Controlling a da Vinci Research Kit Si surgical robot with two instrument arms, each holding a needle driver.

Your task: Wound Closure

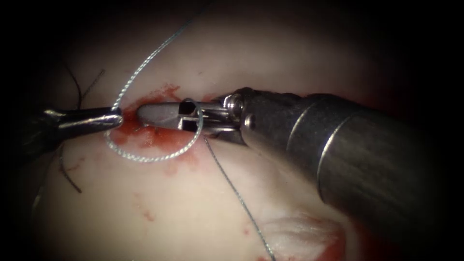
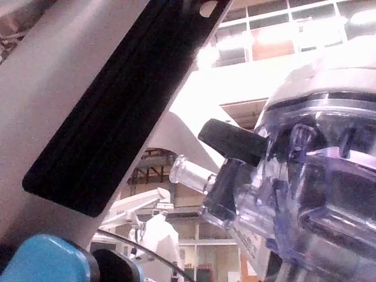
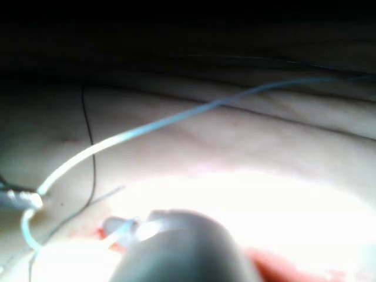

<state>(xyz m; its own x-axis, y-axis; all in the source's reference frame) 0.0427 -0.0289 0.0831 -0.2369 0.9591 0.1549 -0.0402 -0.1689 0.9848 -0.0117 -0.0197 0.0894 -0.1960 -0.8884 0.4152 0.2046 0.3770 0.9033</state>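
Observation:
On the pale tissue (image 1: 159, 212), my left tool (image 1: 117, 117) comes in from the left with its jaws shut on the light thread (image 1: 145, 62). From there the thread rises to the top. It also loops down (image 1: 145, 159) and up around the right tool's jaws. My right tool (image 1: 142, 114) reaches in from the right; its jaws lie together over the red fluid (image 1: 145, 137), tip close to the left tool's tip. Another strand (image 1: 237, 193) trails down to the lower edge. In the right wrist view the thread (image 3: 176, 117) runs to the left tool's tip (image 3: 23, 200).
Dark cut ends of thread (image 1: 72, 89) (image 1: 67, 176) lie on the tissue at the left. A raw, reddish patch of tissue (image 1: 309, 232) sits at the lower right. The right tool's thick shaft (image 1: 348, 154) covers the right side.

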